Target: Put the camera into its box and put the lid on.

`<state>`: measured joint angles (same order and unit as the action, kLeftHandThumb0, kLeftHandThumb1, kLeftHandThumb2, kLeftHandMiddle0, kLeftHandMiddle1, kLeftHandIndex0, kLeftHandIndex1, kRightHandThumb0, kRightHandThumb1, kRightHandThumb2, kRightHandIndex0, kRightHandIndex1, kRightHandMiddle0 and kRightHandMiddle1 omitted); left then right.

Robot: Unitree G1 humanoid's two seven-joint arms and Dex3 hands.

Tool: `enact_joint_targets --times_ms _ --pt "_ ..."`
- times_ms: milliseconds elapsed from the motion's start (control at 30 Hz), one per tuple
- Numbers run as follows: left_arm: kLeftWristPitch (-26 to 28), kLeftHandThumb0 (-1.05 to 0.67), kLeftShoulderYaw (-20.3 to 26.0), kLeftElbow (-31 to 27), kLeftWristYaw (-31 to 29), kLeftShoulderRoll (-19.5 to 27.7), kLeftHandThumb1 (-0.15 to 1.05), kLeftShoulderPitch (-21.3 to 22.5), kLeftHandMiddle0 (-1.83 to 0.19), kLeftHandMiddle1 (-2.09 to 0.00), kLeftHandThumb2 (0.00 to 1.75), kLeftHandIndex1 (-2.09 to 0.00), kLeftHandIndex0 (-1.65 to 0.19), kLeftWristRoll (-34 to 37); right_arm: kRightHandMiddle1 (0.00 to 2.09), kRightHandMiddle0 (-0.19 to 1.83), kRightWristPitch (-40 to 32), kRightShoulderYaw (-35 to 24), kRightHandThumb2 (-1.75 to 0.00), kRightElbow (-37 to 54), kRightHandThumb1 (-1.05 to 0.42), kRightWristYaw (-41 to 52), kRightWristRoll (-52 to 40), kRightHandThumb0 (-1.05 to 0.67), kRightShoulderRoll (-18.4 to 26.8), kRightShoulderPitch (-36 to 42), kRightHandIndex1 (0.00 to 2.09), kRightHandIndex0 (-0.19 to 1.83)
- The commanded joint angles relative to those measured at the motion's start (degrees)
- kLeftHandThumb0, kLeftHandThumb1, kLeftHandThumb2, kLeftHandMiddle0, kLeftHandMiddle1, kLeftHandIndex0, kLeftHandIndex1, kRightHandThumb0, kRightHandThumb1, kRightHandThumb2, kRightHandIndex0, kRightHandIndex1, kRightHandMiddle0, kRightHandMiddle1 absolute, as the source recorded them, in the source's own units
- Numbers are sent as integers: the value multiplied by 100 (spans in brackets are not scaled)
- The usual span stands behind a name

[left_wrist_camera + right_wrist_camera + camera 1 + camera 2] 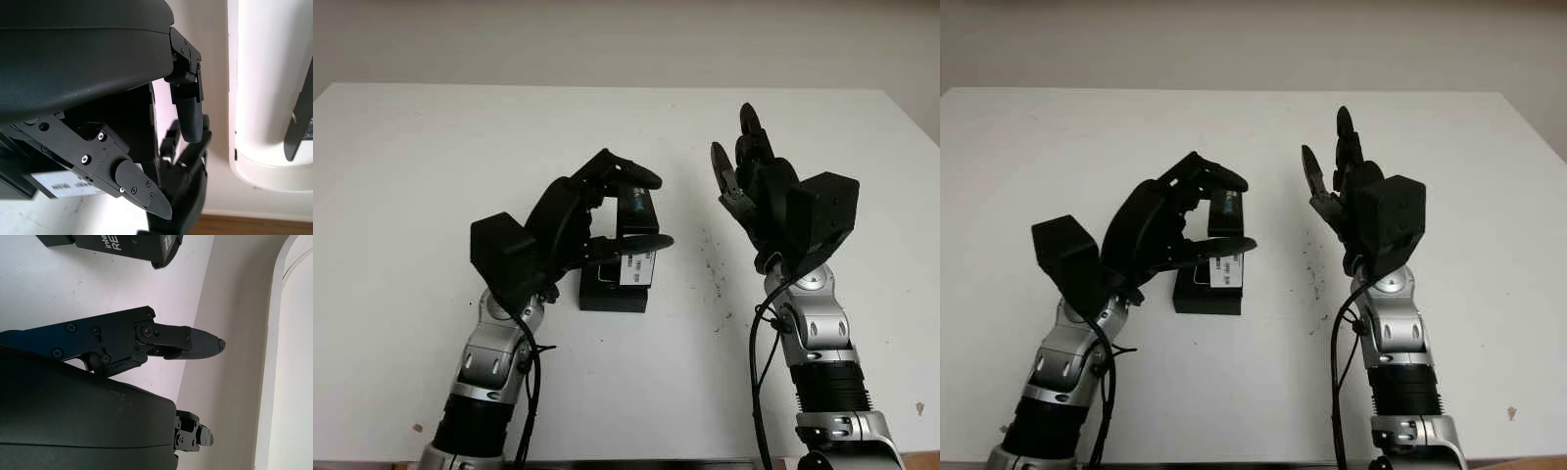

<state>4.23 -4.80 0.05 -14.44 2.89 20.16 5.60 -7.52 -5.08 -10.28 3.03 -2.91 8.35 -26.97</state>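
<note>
Left hand [576, 220]: clenched over the middle of the table [411, 176], its upper fingers and thumb pinching a flat black piece.
Black piece [637, 206]: dark slab with a blue mark, held on edge just above the box; I judge it to be the lid.
Box [612, 292]: black, resting on the table near its middle, a little toward the near edge, directly under the left hand's thumb; a white label [636, 267] shows on the black piece above it.
Camera: I cannot tell whether it is already inside the box, as the hand and the black piece hide the opening.
Specks [710, 264]: scattered dark marks on the table between the box and the right hand.
Right hand [754, 191]: released, holding nothing, raised above the table right of the middle and well apart from the box.
Risk, misfit: the piece is tilted relative to the box, so lowering it as it is could catch one edge and leave it cocked.
Risk, shove: nothing steadies the box, so a downward press off-centre could slide or tip it.
Risk, slip: the pinch sits on thin edges, so the piece could twist out on contact.
Head views: both give the whole layout, with hands, box and table edges together.
Left wrist view: gives the label [58, 183] close behind the fingers, and none of the layout.
Right wrist view: gives white lettering on a black face of the held piece, unreadable from the head.
</note>
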Motion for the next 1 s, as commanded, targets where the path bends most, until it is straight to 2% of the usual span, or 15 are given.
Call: enact_joint_targets --times_ms 0,200,467,967 --pt "-133 -26 -117 101 63 -105 104 138 -36 -165 6 -149 -24 -110 6 -9 -43 -5 -43 89 -105 -22 1 -58 -23 39 6 -14" --pt "-457 -29 -389 390 191 -298 104 260 -41 -174 6 -156 -24 -437 6 -8 -85 18 -43 121 -105 -73 41 -58 -22 55 6 -14" --pt "-399 -32 -529 483 261 -498 105 307 -39 -179 6 -159 -25 -488 6 -8 -74 41 -45 96 -105 -66 71 -58 -33 52 6 -13" --pt "-233 -29 -426 344 280 -519 104 395 -38 -177 6 -155 -23 -395 5 -9 -102 -14 -44 25 -105 0 -15 -59 -21 38 6 -13"
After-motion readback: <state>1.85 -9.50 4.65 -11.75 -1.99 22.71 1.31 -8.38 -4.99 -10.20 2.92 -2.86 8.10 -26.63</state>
